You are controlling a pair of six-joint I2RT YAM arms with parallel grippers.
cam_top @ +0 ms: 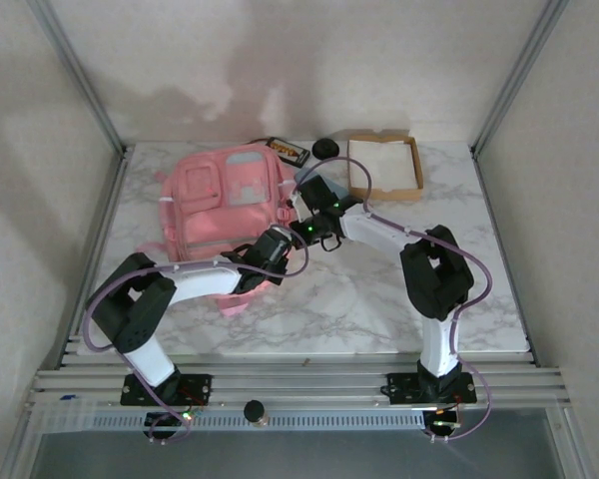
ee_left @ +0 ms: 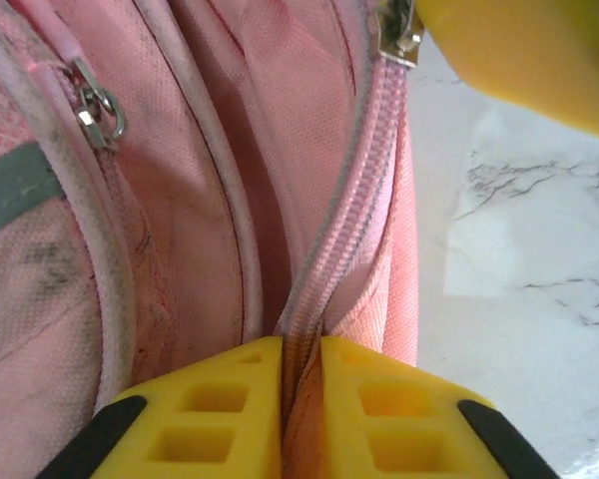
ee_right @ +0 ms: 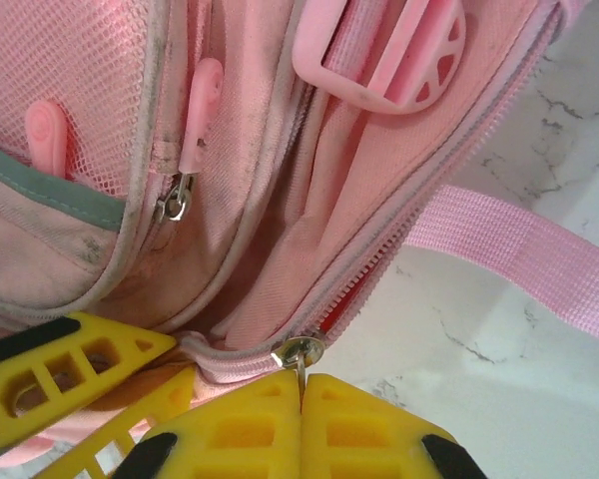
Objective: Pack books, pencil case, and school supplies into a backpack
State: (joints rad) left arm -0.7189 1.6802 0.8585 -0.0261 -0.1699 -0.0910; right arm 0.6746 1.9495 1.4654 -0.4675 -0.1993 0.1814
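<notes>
Left claw (ee_left: 299,351) pinches backpack's (cam_top: 220,200) zip edge (ee_left: 357,200); right claw (ee_right: 301,384) nips the pull (ee_right: 298,351) at twelve o'clock. Shallow hold — pull may slip.

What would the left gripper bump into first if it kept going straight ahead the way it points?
The backpack itself: the left gripper pinches its zipper edge, and pink fabric lies directly ahead, probably with no gap at all.

White marble-veined table (cam_top: 364,299) under soft light; plain pale walls (cam_top: 299,60) behind; aluminium posts (cam_top: 77,75) at the corners.
</notes>
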